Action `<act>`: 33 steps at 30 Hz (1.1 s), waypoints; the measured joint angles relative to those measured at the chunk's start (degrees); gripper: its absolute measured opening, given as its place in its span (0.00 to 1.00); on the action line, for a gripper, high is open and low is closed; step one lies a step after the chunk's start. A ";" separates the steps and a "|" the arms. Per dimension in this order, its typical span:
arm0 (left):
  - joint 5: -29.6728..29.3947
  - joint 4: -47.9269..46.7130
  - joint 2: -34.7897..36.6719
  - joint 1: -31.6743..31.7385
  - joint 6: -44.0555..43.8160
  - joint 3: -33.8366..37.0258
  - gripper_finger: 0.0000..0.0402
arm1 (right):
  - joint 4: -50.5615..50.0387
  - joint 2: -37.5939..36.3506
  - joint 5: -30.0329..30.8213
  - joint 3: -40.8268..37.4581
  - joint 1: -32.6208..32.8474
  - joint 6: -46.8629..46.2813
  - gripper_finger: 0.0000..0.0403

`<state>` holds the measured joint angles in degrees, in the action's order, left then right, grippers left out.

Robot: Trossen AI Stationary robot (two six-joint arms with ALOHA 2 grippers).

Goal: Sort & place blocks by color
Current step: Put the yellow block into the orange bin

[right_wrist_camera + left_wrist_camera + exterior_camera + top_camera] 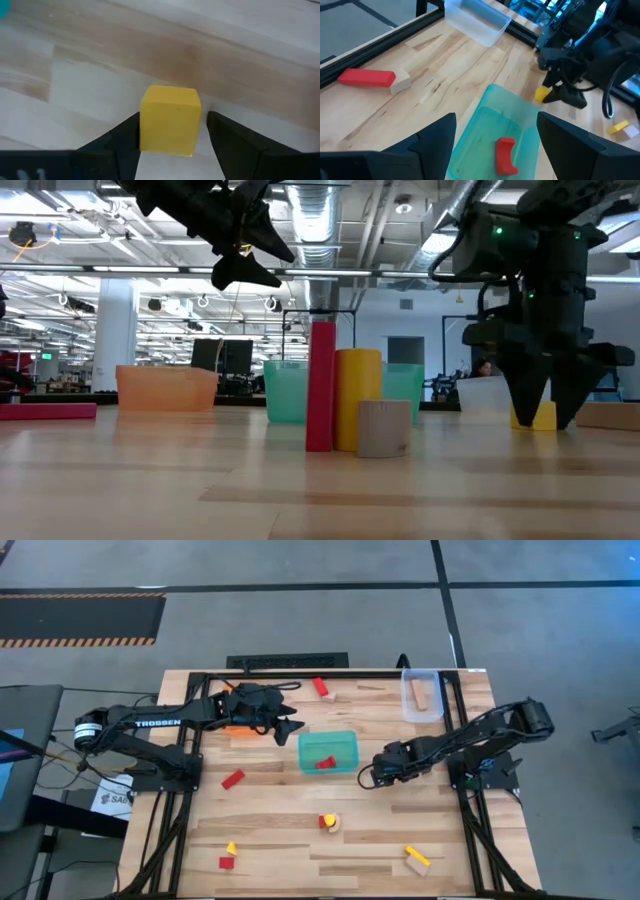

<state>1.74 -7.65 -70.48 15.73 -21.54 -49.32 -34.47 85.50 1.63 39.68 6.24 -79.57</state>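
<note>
The right gripper (172,131) stands low on the table at three o'clock of the teal tray (328,752), fingers straddling a yellow cube (170,119) on the wood, not clenched. The left gripper (495,137) hangs released above the tray's ten o'clock corner; a red block (505,155) lies inside.

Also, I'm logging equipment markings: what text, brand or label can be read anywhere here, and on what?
"TROSSEN": white letters on the left arm, seen from above.
"SAB...": partial print on a white sheet beside the table's left edge; the rest is cut off.
Nothing legible on the blocks, trays or in the room behind.
</note>
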 joint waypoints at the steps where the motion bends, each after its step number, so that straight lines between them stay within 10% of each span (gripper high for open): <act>1: -0.02 -0.62 0.00 0.00 0.41 0.00 0.66 | 0.03 0.32 0.06 0.07 0.00 0.41 0.60; 10: -0.56 -4.53 1.68 2.88 2.33 0.02 0.66 | 1.23 0.58 4.85 3.11 -0.13 9.00 0.31; 25: -0.50 -14.64 9.62 13.66 1.63 0.04 0.66 | 6.02 -0.45 10.64 23.35 -6.73 37.18 0.31; 33: -11.25 -14.62 16.81 20.46 0.51 0.02 0.66 | 32.08 13.48 -4.11 31.26 -17.21 52.45 0.31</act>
<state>-9.51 -22.27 -53.67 36.18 -21.03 -49.30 -2.39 98.98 -2.48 70.94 -10.97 -27.12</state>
